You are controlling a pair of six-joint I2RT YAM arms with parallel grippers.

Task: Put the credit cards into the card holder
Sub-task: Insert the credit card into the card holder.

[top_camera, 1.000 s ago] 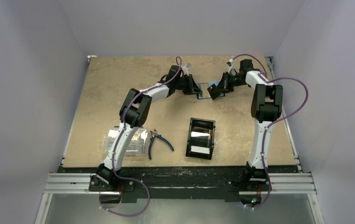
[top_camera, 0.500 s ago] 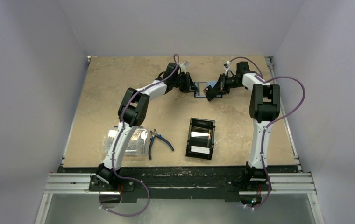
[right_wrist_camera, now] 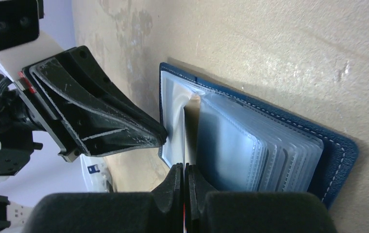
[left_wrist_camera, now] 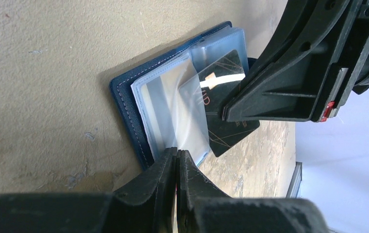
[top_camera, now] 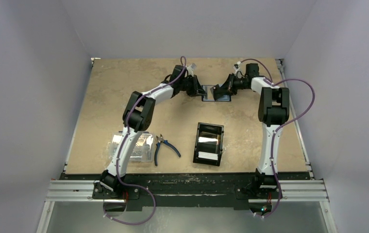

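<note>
Left arm: stretched low; left pincer (left_wrist_camera: 177,158) closed, seemingly nipping a sleeve of card holder (left_wrist_camera: 124,99)
Right arm: mirrored; right pincer (right_wrist_camera: 184,175) clamps dark credit card (left_wrist_camera: 230,130)
Card holder: open on far worktop (top_camera: 124,97)

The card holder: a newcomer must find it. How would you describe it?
Far across the table, the left gripper pinches a sleeve of the open card holder while the right gripper holds a dark credit card to it. It is navy blue with clear plastic sleeves, unlike the black tray nearer the front edge.
</note>
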